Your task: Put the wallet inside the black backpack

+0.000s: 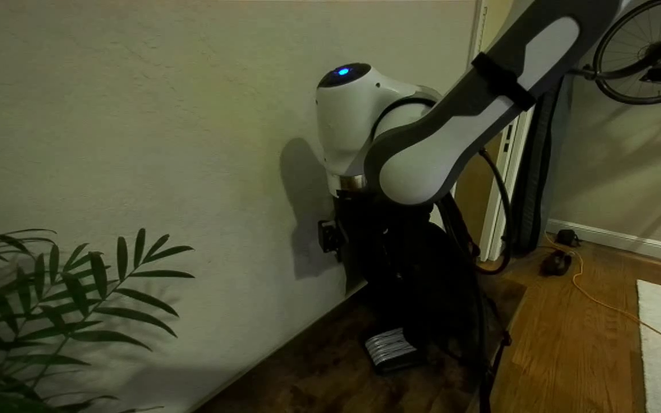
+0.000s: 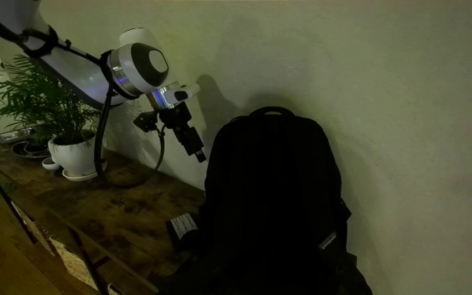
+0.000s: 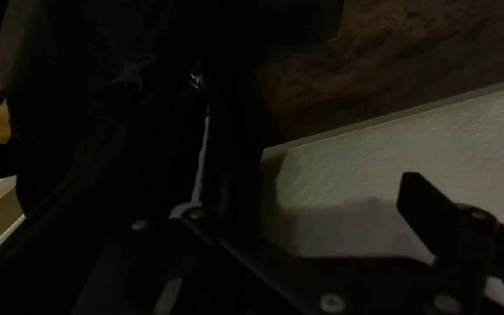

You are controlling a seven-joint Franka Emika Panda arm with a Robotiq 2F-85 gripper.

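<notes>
The wallet, a small flat dark rectangle with a pale grey patch, lies on the dark wooden table beside the black backpack; the wallet shows in both exterior views (image 1: 389, 347) (image 2: 184, 224). I cannot make it out in the wrist view. The tall black backpack leans near the wall (image 1: 422, 287) (image 2: 277, 184). In the wrist view the backpack (image 3: 81, 144) fills the left, with a zipper pull and a pale strip along it. My gripper (image 2: 200, 155) points down beside the backpack's upper part, above table height. In the wrist view the gripper (image 3: 306, 197) is open, with wall visible between its fingers.
The wall (image 2: 416, 123) runs close behind the gripper and backpack. A potted plant (image 2: 74, 153) stands on the table's far end (image 2: 129, 200). Black straps hang off the backpack (image 1: 494, 350). A cable (image 2: 100, 135) loops below the arm. A bicycle (image 1: 646, 51) hangs farther back.
</notes>
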